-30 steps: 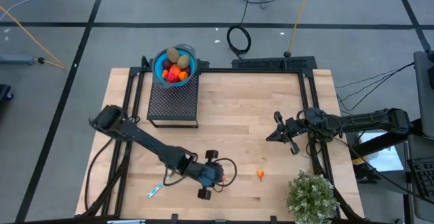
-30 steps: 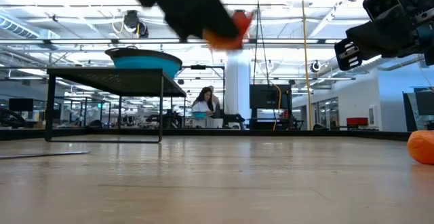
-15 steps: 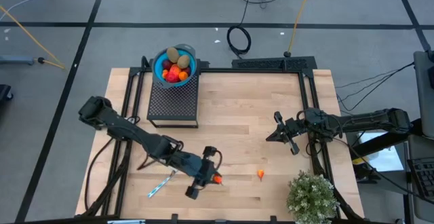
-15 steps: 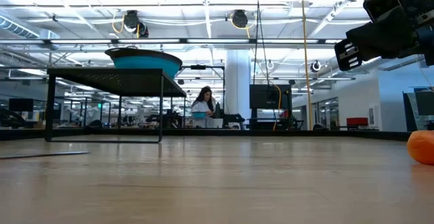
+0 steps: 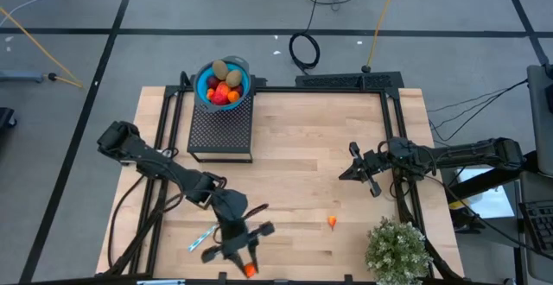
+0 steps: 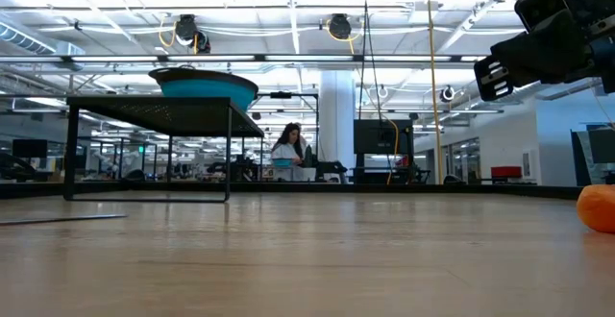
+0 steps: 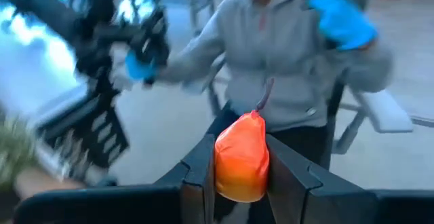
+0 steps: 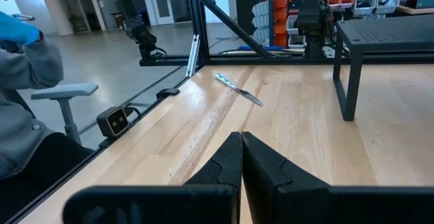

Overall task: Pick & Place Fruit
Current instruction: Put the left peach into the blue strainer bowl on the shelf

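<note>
One bowl [image 5: 224, 81], one knife [image 5: 203, 237], one plant [image 5: 397, 249]

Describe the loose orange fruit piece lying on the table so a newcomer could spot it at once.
Start at the bushy green plant at the wooden table's near right corner. Just left of it, alone on bare wood, lies the small orange fruit piece. Unlike the fruit heaped in the blue bowl on the black stand, it touches nothing.
</note>
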You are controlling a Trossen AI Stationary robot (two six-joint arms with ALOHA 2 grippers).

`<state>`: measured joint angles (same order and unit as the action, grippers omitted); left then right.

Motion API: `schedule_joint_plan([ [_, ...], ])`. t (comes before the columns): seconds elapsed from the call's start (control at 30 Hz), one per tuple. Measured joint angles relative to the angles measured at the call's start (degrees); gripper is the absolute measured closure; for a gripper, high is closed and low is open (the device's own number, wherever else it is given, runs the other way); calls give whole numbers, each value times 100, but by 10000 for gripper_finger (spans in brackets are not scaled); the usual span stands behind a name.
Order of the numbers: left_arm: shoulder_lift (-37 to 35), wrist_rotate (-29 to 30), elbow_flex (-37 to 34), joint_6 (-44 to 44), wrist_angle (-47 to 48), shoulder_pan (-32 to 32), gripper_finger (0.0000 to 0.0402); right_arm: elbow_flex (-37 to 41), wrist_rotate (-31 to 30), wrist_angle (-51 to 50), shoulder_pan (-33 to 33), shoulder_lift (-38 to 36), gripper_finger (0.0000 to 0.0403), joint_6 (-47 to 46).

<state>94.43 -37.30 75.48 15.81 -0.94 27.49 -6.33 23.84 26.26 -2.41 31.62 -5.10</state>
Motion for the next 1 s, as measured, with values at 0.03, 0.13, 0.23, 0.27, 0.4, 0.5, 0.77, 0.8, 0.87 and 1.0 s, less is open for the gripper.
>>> schedule_joint_plan([
  [0.03,0,-114,0,101,-127,27,309,0,0,0,1,2,403,0],
  [0.13,0,-288,0,422,-322,120,309,0,0,0,2,0,403,2],
  [0.23,0,-368,0,839,-333,204,309,0,1,-1,1,1,403,2],
  [0.27,0,-372,0,942,-332,233,309,0,0,-2,0,1,403,2],
  [0.4,0,-373,0,999,-330,271,309,0,1,-2,2,1,403,2],
  [0.5,0,-357,0,947,-490,271,309,0,2,-2,0,0,403,2],
  [0.77,0,-315,0,723,-1974,271,309,0,0,-2,2,2,403,2],
  [0.8,0,-316,0,782,-2138,271,309,0,0,-2,0,0,403,2],
  [0.87,0,-317,0,898,-2443,271,309,0,1,-2,1,0,403,2],
  [1.0,0,-317,0,998,-2836,271,309,0,2,-2,1,1,403,1],
])
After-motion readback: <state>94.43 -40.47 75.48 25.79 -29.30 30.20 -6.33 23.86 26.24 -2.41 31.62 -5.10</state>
